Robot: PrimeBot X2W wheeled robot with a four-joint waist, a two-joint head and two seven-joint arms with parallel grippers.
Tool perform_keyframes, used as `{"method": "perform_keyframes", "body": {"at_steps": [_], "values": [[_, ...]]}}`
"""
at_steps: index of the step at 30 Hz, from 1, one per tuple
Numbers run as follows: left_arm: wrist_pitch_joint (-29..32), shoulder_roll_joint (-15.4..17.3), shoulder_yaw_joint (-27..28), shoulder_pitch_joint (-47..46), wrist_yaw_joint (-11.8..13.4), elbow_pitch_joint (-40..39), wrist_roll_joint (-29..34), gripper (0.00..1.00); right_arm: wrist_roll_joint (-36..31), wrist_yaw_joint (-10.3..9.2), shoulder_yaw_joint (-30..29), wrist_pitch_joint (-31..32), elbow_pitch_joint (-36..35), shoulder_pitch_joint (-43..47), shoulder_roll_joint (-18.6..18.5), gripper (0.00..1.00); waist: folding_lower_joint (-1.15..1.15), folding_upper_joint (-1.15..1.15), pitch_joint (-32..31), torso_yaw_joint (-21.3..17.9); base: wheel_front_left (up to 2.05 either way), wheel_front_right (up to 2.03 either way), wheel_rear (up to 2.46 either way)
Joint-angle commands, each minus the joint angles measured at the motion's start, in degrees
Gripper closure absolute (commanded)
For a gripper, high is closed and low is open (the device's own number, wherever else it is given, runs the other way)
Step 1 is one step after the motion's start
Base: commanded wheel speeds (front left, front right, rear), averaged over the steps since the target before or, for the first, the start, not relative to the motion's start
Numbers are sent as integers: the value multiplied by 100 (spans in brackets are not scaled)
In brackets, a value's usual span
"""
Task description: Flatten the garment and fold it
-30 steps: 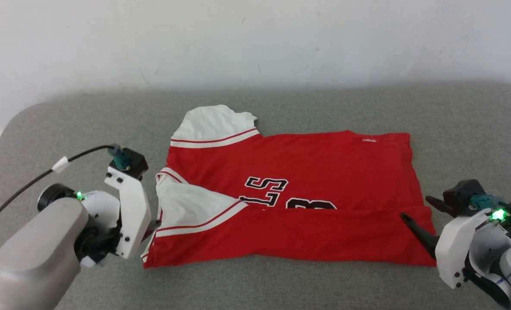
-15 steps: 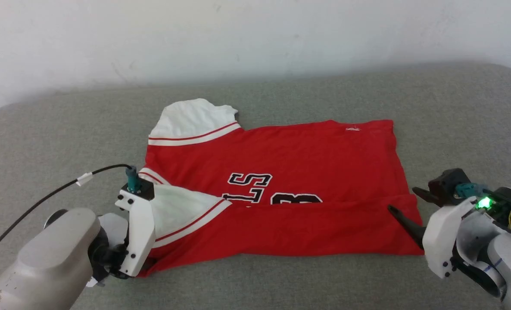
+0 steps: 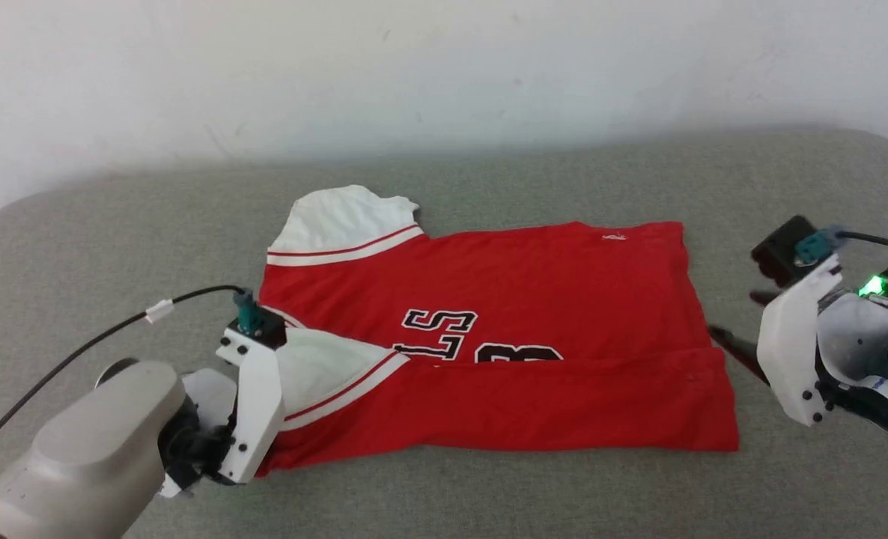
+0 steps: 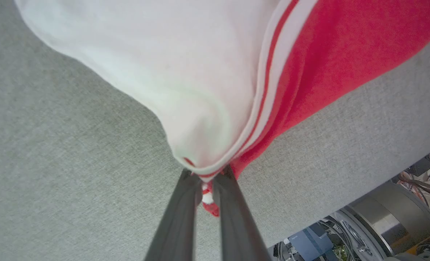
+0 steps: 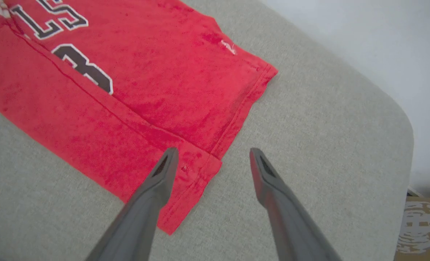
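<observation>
Open grey surface [image 3: 489, 498] around garment [image 3: 549, 292]

garment [image 3: 534, 299] on cushion [image 3: 489, 494] | left fingers [image 4: 178, 217]: left end | right fingers [image 5: 153, 192]: right end

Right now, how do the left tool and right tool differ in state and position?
Left tool is shut, pinching the garment at its white sleeve; right tool is open, holding nothing. Left tool sits at the sleeve end; right tool sits at the hem end, one finger over the hem corner. Both have two long dark fingers.
</observation>
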Motion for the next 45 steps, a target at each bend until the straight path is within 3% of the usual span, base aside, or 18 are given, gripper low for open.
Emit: {"method": "perform_keyframes", "body": {"at_steps": [1, 5, 8, 18, 24, 25, 26, 38, 45], "values": [[-27, 57, -55, -144, -37, -71, -38, 100, 133, -5, 180, 331, -18, -119, -91, 0, 0, 0, -12, 52, 0, 0, 0], [-111, 78, -110, -301, -37, -152, -139, 100, 537, -5, 700, 1342, 120, -348, -334, 0, 0, 0, 39, 155, 0, 0, 0], [-175, 47, -181, -391, -37, -156, -169, 100, 786, -5, 815, 1653, 479, -350, -290, 0, 0, 0, 104, 222, 0, 0, 0], [-378, 4, -391, -589, -37, -108, -228, 100, 1178, -5, 797, 1302, 1854, 51, 519, 0, 0, 0, 383, 351, 0, 0, 0], [-512, 28, -473, -619, -37, -27, -302, 100, 1330, -5, 1031, 994, 2118, 223, 807, 0, 0, 0, 446, 325, 0, 0, 0], [-532, 41, -493, -606, -37, -9, -314, 100, 1333, -5, 1067, 927, 2119, 201, 806, 79, 0, 0, 439, 308, 0, 0, 0], [-551, 52, -513, -592, -37, 7, -326, 100, 1356, -5, 1094, 864, 2112, 177, 798, 100, 0, 0, 428, 293, 0, 0, 0], [-819, 214, -582, -339, -37, 11, -656, 100, 1516, -5, 1332, 153, 1413, -182, 137, 100, 0, 0, -74, 194, 0, 0, 0], [-840, 676, -665, -103, -37, -548, -872, 100, 1652, -5, 1373, 18, 503, -38, -628, 100, 0, 0, -380, 201, 0, 0, 0]]}}
